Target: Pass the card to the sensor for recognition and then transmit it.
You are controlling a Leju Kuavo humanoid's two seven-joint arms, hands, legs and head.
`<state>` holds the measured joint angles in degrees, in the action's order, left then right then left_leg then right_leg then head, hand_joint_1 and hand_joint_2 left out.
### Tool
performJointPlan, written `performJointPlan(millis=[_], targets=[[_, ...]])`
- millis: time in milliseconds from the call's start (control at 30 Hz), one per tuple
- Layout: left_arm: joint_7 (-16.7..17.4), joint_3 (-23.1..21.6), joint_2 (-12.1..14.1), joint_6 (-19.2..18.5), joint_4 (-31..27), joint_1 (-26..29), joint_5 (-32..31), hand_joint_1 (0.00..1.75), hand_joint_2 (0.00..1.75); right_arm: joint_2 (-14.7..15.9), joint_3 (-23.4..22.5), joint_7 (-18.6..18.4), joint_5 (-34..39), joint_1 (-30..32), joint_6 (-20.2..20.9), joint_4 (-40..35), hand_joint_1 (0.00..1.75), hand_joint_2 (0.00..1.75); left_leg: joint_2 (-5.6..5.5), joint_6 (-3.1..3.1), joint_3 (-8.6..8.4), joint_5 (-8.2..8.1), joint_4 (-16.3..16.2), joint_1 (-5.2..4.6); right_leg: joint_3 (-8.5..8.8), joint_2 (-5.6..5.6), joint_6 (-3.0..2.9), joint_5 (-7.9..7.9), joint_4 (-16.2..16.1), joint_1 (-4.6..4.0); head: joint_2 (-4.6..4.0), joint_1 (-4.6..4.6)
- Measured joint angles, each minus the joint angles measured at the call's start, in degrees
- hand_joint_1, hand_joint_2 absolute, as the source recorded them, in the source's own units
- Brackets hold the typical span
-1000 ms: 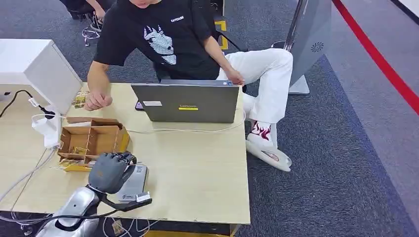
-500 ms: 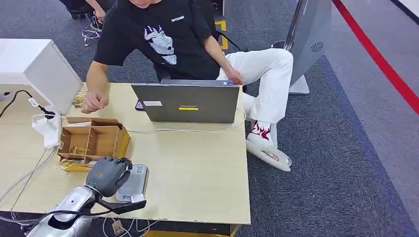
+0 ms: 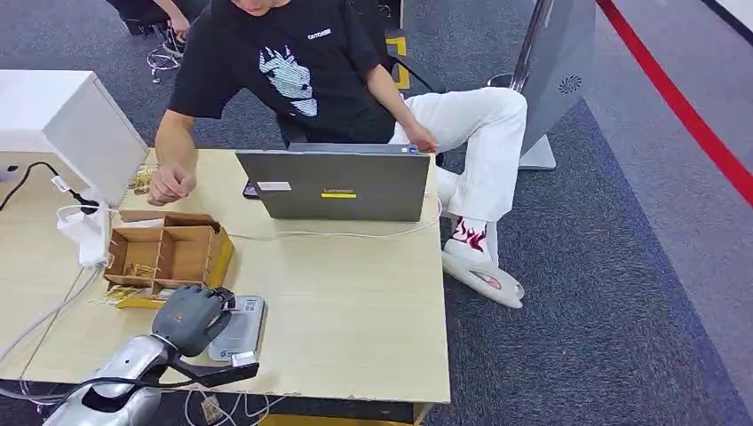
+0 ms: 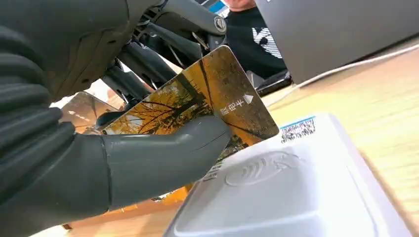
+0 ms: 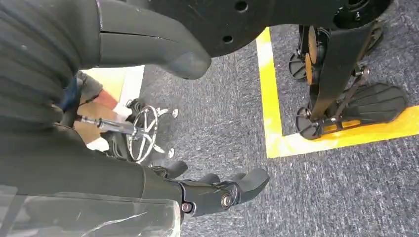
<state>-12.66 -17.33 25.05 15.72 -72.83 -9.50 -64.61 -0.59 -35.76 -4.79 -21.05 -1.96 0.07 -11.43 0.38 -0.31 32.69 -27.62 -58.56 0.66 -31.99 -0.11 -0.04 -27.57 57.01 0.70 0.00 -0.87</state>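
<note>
- One card [image 4: 207, 106], printed with an autumn-tree picture, is pinched between the thick thumb and darker fingers of the left hand [image 3: 191, 312]; that hand is thus closed on the card.
- The card is held tilted, its free corner hanging just over the contactless symbol on the sensor [image 4: 291, 192]; contact between card and sensor cannot be told from the wrist view.
- The card's long axis is seen running out from the hand toward the laptop [image 3: 336, 185] side of the table [image 3: 355, 311].
- The sensor, a flat pale grey reader, is lain directly under and just ahead of the left hand, near the table's front edge.
- The left hand is judged the only one placed for the reading step; the right hand [image 5: 123, 113] is hung beside the body over grey carpet, nothing is seen in it, and its fingers are spread open.
- The coming move is judged to be a small lowering or flattening of the card onto the reader face, then a hand-over.
- Surface: a light wooden table, carrying an open cardboard box [image 3: 167, 253] just behind the sensor, white cables, and the laptop further back.
- Room: grey carpet, a red floor line, and a person [image 3: 302, 71] in a black shirt seated behind the laptop.
</note>
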Motion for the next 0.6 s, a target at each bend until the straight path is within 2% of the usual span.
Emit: performJointPlan(millis=[300,500,600], targets=[[-1.8,0.0,-0.7,6.7,-0.1,0.0,0.4,1.75,1.75,0.0,-1.0,0.2,-1.7,0.0,0.0,0.0,0.0,1.75,0.0,0.0,0.0,0.0,0.0,-0.01,0.0,0.0,0.0,0.0,0.0,0.0,-0.02,0.02],[-1.8,0.0,-1.1,7.3,-0.2,0.0,0.6,1.75,1.75,-0.1,-1.3,0.2,-1.8,0.0,0.0,0.0,0.0,1.75,0.0,0.0,0.0,0.0,0.0,0.0,0.0,0.0,0.0,0.0,0.0,0.0,-0.02,0.0],[-2.5,0.2,-1.3,9.4,-0.6,0.0,0.9,1.75,1.75,-0.1,-1.5,0.2,-2.4,0.0,0.0,0.0,0.0,1.75,0.0,0.0,0.0,0.0,0.0,0.0,0.0,-0.01,0.0,0.0,0.0,0.0,-0.02,0.02]])
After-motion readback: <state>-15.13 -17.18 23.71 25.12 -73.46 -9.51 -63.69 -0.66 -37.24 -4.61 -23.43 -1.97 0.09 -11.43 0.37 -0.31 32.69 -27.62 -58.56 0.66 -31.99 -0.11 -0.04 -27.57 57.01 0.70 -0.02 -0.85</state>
